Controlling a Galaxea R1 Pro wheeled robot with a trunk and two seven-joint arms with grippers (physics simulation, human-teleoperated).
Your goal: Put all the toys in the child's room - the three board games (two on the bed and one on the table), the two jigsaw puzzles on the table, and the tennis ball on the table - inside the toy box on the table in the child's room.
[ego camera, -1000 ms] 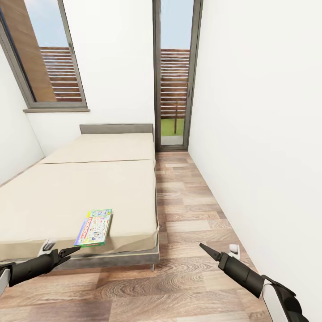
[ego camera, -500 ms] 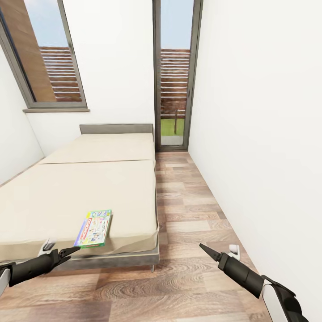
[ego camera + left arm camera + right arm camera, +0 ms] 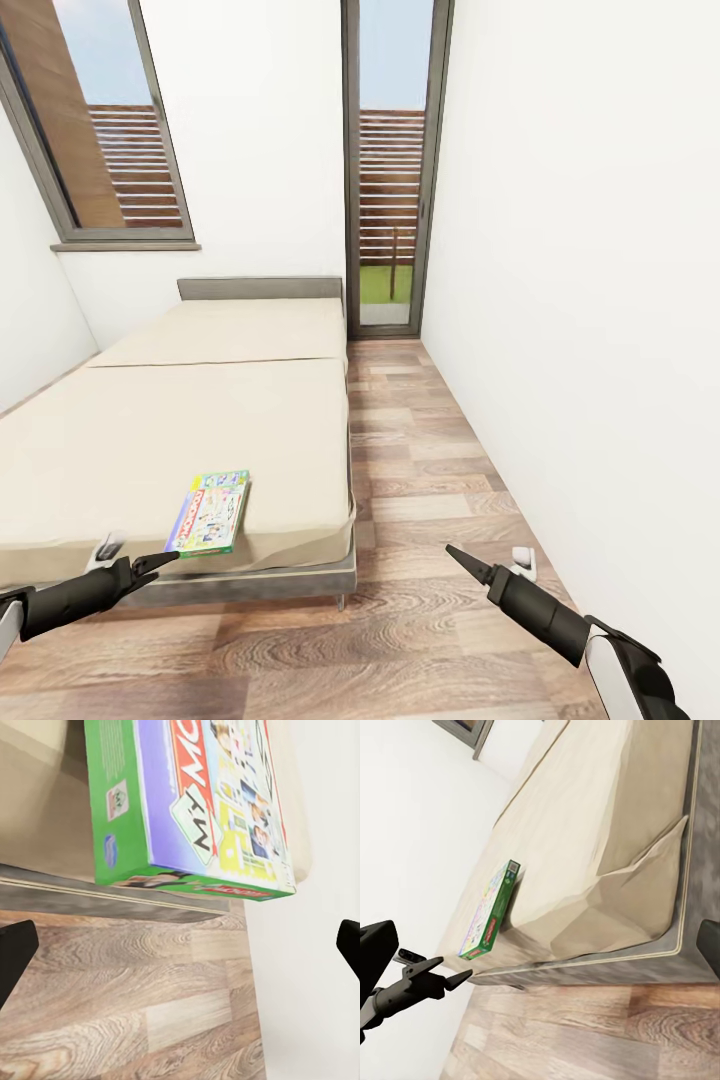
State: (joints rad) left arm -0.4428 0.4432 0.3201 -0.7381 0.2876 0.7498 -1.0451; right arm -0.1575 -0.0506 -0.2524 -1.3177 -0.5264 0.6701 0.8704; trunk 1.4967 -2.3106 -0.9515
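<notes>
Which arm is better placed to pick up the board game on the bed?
Left. The left gripper sits just short of the board game at the bed's near edge, jaws open; the right gripper is over the floor.

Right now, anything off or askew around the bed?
Mostly tidy. The board game lies flat by the bed's near edge, slightly skewed to it. The mattress pad's corner looks creased and pokes past the frame. Both grippers, left and right, hang empty.
</notes>
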